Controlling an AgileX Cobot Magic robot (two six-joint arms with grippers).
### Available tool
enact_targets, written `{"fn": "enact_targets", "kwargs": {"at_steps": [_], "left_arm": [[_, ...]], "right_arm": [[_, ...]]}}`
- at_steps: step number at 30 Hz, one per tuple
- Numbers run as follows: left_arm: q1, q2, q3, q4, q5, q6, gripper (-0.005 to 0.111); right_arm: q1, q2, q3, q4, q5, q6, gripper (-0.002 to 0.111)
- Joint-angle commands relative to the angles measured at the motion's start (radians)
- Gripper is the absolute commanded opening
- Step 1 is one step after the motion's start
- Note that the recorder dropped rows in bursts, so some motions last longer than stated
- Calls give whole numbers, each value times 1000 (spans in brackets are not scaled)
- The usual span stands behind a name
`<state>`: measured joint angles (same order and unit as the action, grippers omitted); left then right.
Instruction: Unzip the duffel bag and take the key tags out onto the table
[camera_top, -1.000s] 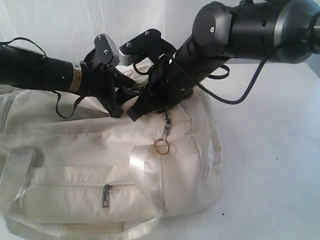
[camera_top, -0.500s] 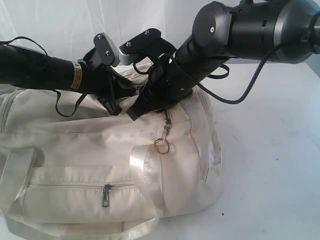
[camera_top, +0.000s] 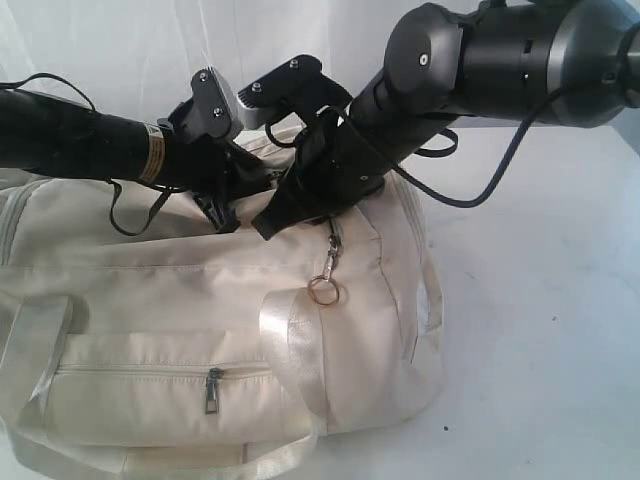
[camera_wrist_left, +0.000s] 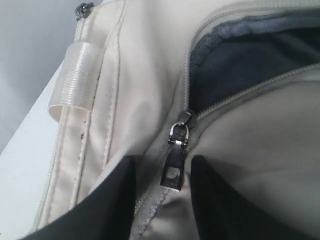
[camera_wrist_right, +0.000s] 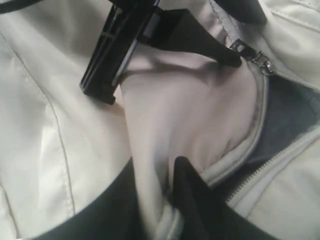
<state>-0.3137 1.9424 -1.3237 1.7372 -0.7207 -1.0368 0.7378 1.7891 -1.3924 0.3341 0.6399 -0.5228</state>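
The cream duffel bag (camera_top: 180, 300) lies on the white table (camera_top: 540, 330). Its top zip is partly undone, baring dark grey lining (camera_wrist_left: 250, 60). My left gripper (camera_wrist_left: 163, 164) sits on top of the bag, open, with the metal zip pull (camera_wrist_left: 174, 170) lying between its fingers; the pull is close to one finger and clear of the other. Beside it, my right gripper (camera_wrist_right: 155, 167) is shut on a fold of bag fabric at the zip's edge. In the exterior view both grippers, left (camera_top: 238, 198) and right (camera_top: 268, 228), meet at the bag's top. The key tags are hidden.
A second zip pull with a metal ring (camera_top: 323, 290) hangs at the bag's end. A front pocket zip (camera_top: 212, 390) and a shiny webbing handle (camera_top: 290, 350) face the camera. The right arm's cable (camera_top: 480, 190) loops over the table. Bare tabletop lies right of the bag.
The left gripper has shifted slightly on top of the bag. The right arm and its pinch on the fabric have not moved.
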Motion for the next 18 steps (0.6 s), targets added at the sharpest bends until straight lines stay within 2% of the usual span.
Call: {"fn": "enact_targets", "kwargs": {"at_steps": [1, 7, 14, 18], "left_arm": [[-2, 1, 9, 7, 28, 9, 43], [-21, 35, 9, 7, 33, 41, 39], [-21, 37, 9, 7, 38, 47, 8], [-21, 37, 9, 7, 38, 47, 0]], "right_arm": [[-2, -1, -2, -2, -17, 4, 20], [-2, -1, -2, 0, -21, 4, 20], [-2, -1, -2, 0, -21, 4, 20], [-2, -1, -2, 0, -21, 4, 20]]}}
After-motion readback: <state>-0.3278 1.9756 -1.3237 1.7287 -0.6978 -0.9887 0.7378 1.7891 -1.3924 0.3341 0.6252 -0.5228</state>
